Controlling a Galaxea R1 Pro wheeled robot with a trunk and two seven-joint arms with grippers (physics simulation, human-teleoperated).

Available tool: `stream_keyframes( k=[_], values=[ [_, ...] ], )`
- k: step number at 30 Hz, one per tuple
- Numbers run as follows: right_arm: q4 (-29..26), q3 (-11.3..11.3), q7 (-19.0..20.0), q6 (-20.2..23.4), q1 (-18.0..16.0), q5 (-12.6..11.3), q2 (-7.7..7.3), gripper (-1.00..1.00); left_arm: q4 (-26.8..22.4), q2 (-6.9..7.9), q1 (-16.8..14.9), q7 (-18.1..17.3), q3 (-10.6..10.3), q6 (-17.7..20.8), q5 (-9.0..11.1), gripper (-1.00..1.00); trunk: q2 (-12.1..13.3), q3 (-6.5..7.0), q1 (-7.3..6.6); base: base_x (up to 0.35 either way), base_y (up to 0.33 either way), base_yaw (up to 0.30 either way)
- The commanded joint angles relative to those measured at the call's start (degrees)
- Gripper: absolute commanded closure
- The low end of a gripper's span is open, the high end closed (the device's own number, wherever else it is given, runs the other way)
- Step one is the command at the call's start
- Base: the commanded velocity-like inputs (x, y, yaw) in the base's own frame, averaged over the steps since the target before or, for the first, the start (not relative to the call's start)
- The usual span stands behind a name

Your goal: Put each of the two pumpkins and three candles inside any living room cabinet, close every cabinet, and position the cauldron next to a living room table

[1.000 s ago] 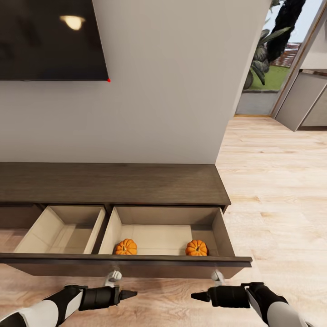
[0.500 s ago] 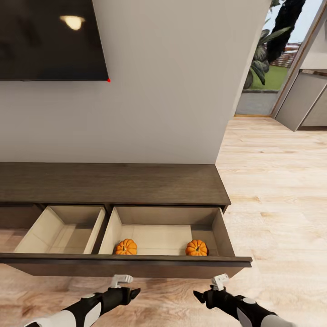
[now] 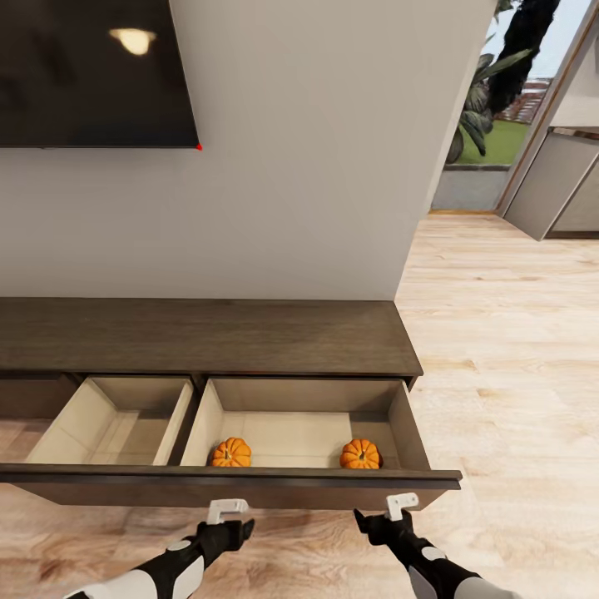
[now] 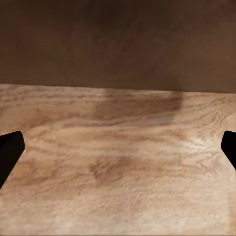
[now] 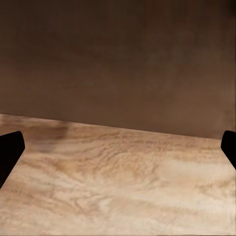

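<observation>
The cabinet (image 3: 208, 337) is a long low dark-brown unit against the wall, with two drawers pulled out. Two orange pumpkins (image 3: 230, 452) (image 3: 360, 454) sit in the right drawer, near its front wall. The left drawer (image 3: 116, 420) shows only its pale beige inside. My left gripper (image 3: 240, 527) and right gripper (image 3: 368, 524) hover low in front of the drawer front (image 3: 249, 491), pointing at it. In the wrist views the left gripper (image 4: 118, 152) and right gripper (image 5: 118, 152) are open and face the dark front panel above the floor. The candles and cauldron are out of view.
A dark TV screen (image 3: 96, 75) hangs on the grey wall above the cabinet. Light wood floor (image 3: 507, 349) stretches to the right towards a doorway with plants (image 3: 491, 91) and a grey door (image 3: 553, 183).
Both arms have swung from pointing inward at each other to pointing forward at the drawer front, and have come closer to it. Pumpkins and drawers have not moved.
</observation>
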Motion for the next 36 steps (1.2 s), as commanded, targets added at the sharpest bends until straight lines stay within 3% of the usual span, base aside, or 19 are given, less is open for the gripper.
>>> stream_keyframes(
  k=[1,7,23,31,36],
  values=[
    [0.0,0.0,-1.2,-0.1,0.0,0.0,0.25,-1.0,0.1,-0.04,0.0,0.2,0.0,-0.3,0.0,-1.0,0.0,0.0,0.0,0.0,0.0,0.0],
    [0.0,0.0,-3.1,-0.1,0.0,-0.1,0.77,-1.0,0.0,-0.11,0.1,0.6,0.0,-0.7,0.1,-1.0,0.0,0.0,0.0,0.0,0.0,0.0],
    [0.0,0.0,-3.9,-0.5,0.0,0.0,0.81,-1.0,-0.4,-0.03,0.1,0.5,0.0,-0.7,-0.5,-1.0,0.0,0.42,0.0,0.0,0.0,-0.054],
    [0.0,0.0,-3.9,-0.5,0.0,0.0,1.65,-1.0,-0.4,-0.06,0.1,0.5,0.0,-0.7,-0.5,-1.0,0.0,0.44,0.0,0.001,0.0,-0.005],
    [0.0,0.0,-3.9,-0.5,0.0,0.1,1.68,-1.0,-0.4,-0.1,0.1,0.5,0.0,-0.7,-0.5,-1.0,0.0,0.44,0.0,0.218,0.0,0.0]
  ],
)
